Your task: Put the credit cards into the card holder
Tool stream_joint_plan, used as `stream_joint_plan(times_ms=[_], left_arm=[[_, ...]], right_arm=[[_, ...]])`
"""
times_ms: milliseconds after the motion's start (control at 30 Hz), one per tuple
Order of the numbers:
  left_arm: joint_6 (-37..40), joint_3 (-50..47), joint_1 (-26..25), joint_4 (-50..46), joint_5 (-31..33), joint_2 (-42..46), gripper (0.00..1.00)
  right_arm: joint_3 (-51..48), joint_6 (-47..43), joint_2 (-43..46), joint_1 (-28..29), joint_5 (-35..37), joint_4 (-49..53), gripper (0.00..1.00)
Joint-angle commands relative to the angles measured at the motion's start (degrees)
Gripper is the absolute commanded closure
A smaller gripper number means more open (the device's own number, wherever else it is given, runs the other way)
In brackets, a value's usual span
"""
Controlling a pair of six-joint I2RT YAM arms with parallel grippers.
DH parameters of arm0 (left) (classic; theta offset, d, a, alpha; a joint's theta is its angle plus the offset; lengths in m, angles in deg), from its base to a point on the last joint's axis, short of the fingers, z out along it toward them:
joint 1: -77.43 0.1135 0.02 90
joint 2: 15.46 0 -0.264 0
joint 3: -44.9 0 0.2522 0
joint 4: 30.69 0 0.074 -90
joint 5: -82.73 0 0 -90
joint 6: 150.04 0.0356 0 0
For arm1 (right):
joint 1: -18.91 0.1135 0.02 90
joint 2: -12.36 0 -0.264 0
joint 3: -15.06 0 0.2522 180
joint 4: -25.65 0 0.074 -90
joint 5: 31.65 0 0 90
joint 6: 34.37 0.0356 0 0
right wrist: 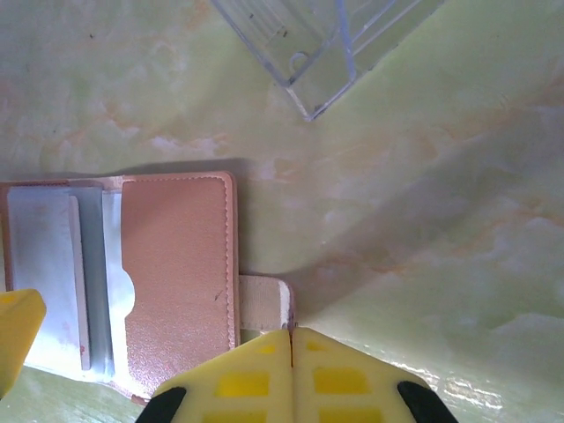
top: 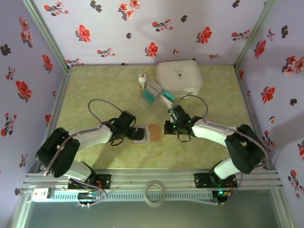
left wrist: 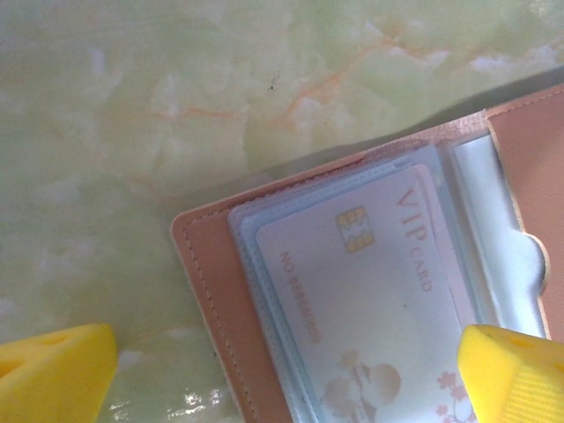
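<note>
I start from the green marbled table (top: 95, 95), with the large white rounded-square zip case (top: 179, 76) at its far side. The small flat reddish-brown leather-like card holder (top: 153, 131) lies open near the front, flat on the table between my two arms, with its long axis running left to right from one gripper to the other.

The left gripper (top: 137, 134) sits over its left end. In the left wrist view its yellow fingers are spread wide, one over bare table and one over the sleeves, gripping nothing. The right gripper (top: 167, 127) sits at the right end, its fingers closed together by the clasp tab. I see no sign of it clamping anything.

The loose white and teal credit cards (top: 154, 91) are heaped up-table from the holder, just in front of the zip case, beside a clear plastic box (right wrist: 326, 44). They are directly ahead of the right gripper and nearer to it than to the left, so I judge the right arm should fetch while the left steadies the holder.

One white VIP card (left wrist: 361, 291) already sits in a clear sleeve. The small pale clasp tab (right wrist: 263, 304) sticks out of the right edge, against the right finger.
</note>
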Motion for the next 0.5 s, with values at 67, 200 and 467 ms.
stream_joint_plan(times_ms=[67,200,467], left_arm=[[-0.7,2.3,-1.6,4.0,-2.3,-3.1,0.0],[-0.8,3.0,-2.0,4.4,-2.3,-3.7,0.0],[-0.6,3.4,-2.1,2.8,-2.1,-0.6,0.0]], right_arm=[[-1.2,1.1,-1.5,-0.5,-1.8,-2.6,1.0],[-1.7,1.6,-1.8,-0.5,-2.3,-3.5,1.0],[-2.1,2.2,-1.8,-0.5,-2.9,-4.6,1.0]])
